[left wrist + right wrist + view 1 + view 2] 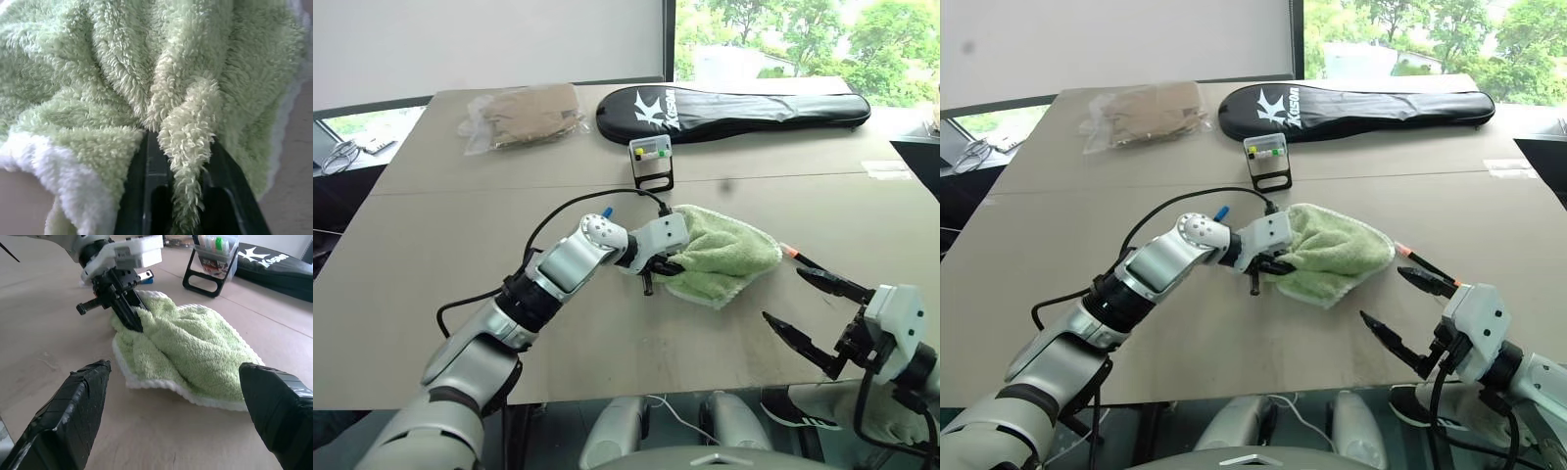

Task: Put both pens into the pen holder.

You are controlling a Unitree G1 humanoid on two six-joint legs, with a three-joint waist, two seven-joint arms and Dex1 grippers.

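Observation:
A green towel (pixel 724 253) lies crumpled mid-table. My left gripper (pixel 658 269) is shut on a fold at its near left edge; the left wrist view shows the black fingers (pixel 142 186) pinching the pile. The blue end of one pen (pixel 605 211) pokes out behind my left wrist, and the rest of it is hidden. The other pen's orange tip (pixel 790 251) lies just right of the towel, its barrel running under my right gripper (pixel 783 295), which hangs open and empty. The pen holder (pixel 651 162) stands upright beyond the towel.
A long black racket bag (pixel 734 110) lies along the far edge, and a clear plastic bag with brown contents (pixel 521 117) sits at the far left. A black cable (pixel 558 211) arcs over my left arm. The table's front edge runs near my right gripper.

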